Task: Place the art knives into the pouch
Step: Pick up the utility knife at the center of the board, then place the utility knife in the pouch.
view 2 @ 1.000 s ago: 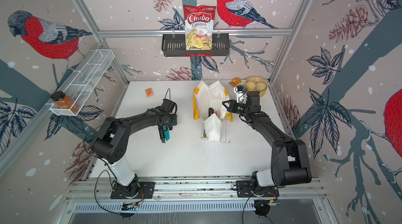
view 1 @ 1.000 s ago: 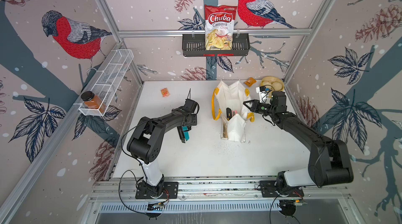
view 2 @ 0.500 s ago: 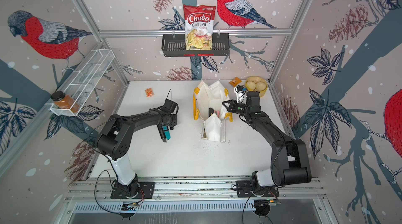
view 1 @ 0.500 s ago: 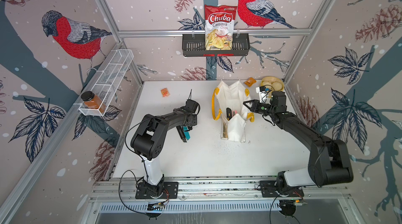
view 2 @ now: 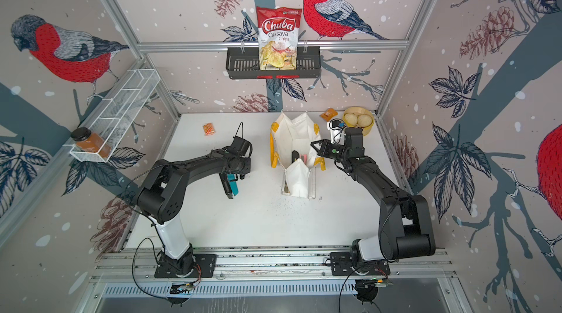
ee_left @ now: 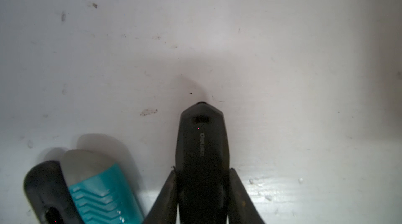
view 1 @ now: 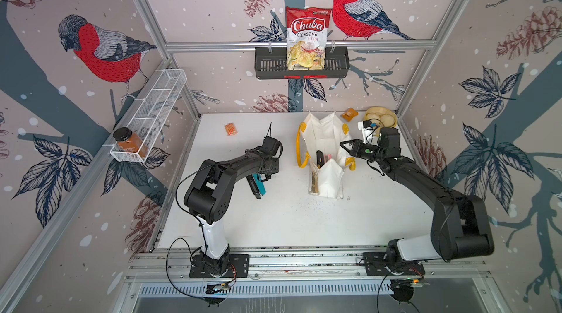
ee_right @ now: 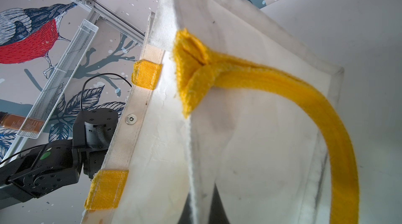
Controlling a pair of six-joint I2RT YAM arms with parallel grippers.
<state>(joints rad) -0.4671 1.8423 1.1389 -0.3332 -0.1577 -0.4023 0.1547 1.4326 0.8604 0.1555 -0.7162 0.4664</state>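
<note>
**Knife gripped, pouch rim held**

The left gripper (ee_left: 202,171) pinches the slim black plastic art knife (ee_left: 202,142) on the white table (ee_left: 282,59), with a teal-and-black cutter (ee_left: 95,190) just beside its fingers. The right gripper (view 1: 343,145), pressed together, clamps the rim of the white fabric pouch (view 1: 327,132) with yellow handles.

Bullfinch-patterned walls (view 1: 106,50); aluminium rails (view 1: 213,46) carry a black basket (view 1: 270,65) and a white wire shelf (view 1: 158,98); the white counter (view 1: 289,223) seems evenly lit.

The left arm (view 1: 231,165) is folded at the elbow, with the wrist pointed downward; the jaws of the left gripper (ee_left: 202,174) are set against both sides of a black knife (ee_left: 202,142). The right arm (view 1: 419,178) is stretched forward, and the right gripper (view 1: 345,146) is closed on the pouch (view 1: 325,132) rim.
</note>
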